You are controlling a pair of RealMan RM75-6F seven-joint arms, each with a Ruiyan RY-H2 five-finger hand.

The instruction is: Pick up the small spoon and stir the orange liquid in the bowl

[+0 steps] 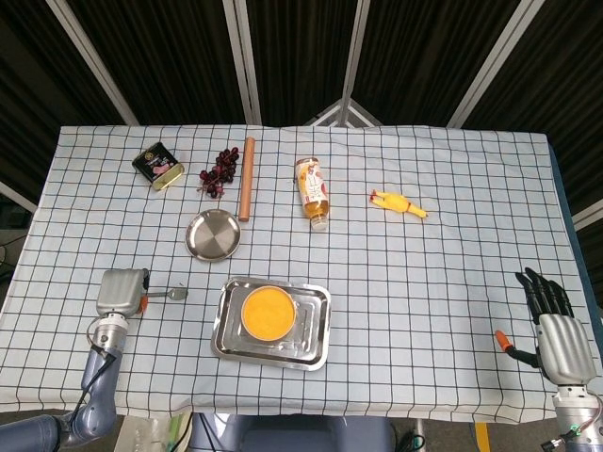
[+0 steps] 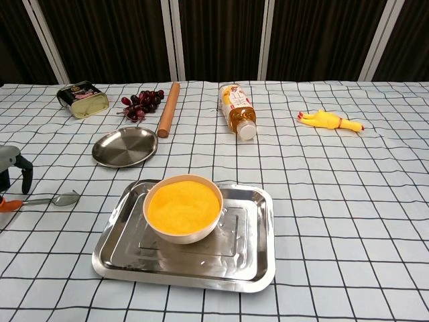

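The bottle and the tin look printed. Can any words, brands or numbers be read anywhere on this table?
None can be read.
Bottle: orange and white label with print, too blurred to read.
Tin: picture label with some print, too small to read.
Nothing else on the table shows any lettering.

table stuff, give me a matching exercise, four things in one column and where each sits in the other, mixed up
Things:
1. bowl
2. small spoon
3. rubber chicken
4. rolling pin

Places:
A. lying between the grapes and the bottle
B. far right part of the table, alone
C. inside the steel tray
D. on the cloth left of the tray, by the left hand

Pairs: 1-C, 2-D, 3-B, 4-A
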